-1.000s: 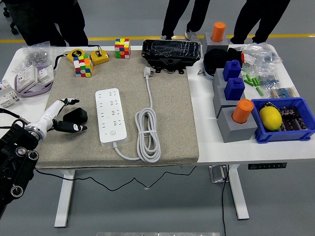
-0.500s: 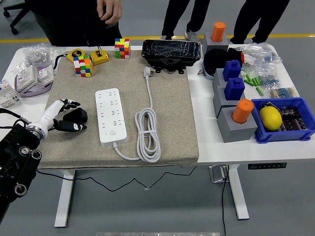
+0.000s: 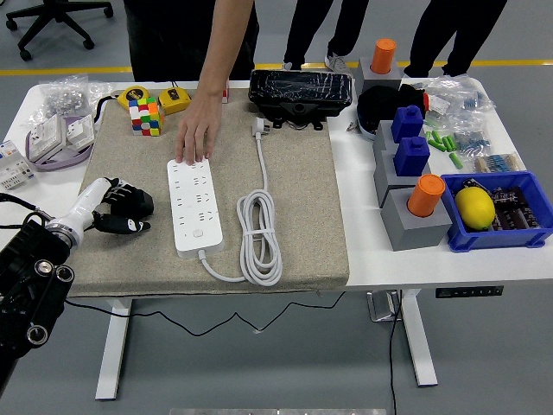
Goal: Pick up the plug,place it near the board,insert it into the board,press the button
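Observation:
A small black plug lies on the beige mat, left of the white power strip. My left hand reaches in from the lower left, and its fingers curl over and under the plug, which still rests on the mat. A person at the far side leans in, their hand laid flat on the far end of the strip. The strip's button sits near its front end. Its white cable is coiled to the right.
A colourful cube and yellow tape measure lie at the mat's back left, a black wrapped box at the back. Grey blocks with orange cylinders and a blue bin holding a lemon stand on the right.
A person's arm has come in from the far side and set a hand on the strip's far end. My left hand's fingers have closed in around the black plug.

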Robot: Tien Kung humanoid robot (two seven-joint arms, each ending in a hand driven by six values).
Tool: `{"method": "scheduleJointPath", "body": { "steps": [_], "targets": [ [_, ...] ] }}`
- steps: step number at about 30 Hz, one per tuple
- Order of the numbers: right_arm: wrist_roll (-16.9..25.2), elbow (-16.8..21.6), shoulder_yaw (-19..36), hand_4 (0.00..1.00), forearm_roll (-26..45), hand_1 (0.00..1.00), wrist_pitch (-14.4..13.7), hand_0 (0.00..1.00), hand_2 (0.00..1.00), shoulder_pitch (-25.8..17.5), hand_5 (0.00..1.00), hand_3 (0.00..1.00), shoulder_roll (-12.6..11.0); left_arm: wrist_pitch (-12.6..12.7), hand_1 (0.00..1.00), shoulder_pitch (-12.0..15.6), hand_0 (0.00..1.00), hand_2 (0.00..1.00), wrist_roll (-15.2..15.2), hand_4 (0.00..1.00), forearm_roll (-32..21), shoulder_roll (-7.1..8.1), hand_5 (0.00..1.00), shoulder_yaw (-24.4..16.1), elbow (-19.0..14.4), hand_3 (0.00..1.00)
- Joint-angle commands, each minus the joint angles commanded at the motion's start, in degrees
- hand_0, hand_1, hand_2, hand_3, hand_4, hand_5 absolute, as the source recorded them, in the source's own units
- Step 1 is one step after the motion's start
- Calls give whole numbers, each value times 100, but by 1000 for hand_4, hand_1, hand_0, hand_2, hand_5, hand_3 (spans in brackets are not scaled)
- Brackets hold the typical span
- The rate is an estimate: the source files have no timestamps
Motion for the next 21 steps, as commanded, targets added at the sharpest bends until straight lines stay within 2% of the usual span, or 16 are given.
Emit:
{"method": "scheduleJointPath", "body": {
  "steps": [3, 4, 15, 16, 21],
  "targets": [
    [-1, 0, -1, 998, -2, 710, 1, 769, 714, -5, 998, 764, 1, 37, 652, -1, 615, 630, 16, 879, 28, -6, 2, -20, -19, 591],
    [-1, 0, -2, 998, -3, 710, 1, 769, 715, -4, 998, 764, 0, 42, 604, -2, 577, 615, 19, 830, 14, -6, 2, -26, -23, 565],
    [-2, 0, -2, 998, 5, 710, 1, 768, 714, 8, 998, 764, 0, 73, 592, -37, 574, 601, 17, 810, 64, -25, 2, -37, -15, 551],
    [-3, 0, 1, 998, 5, 710, 0, 767, 714, 9, 998, 764, -1, 92, 574, -37, 550, 584, 6, 790, 91, -25, 2, -32, -15, 549],
    [1, 0, 3, 998, 4, 710, 2, 767, 714, 10, 998, 764, -1, 203, 574, -44, 550, 584, -26, 790, 262, -30, 2, -25, -29, 549]
  ]
}}
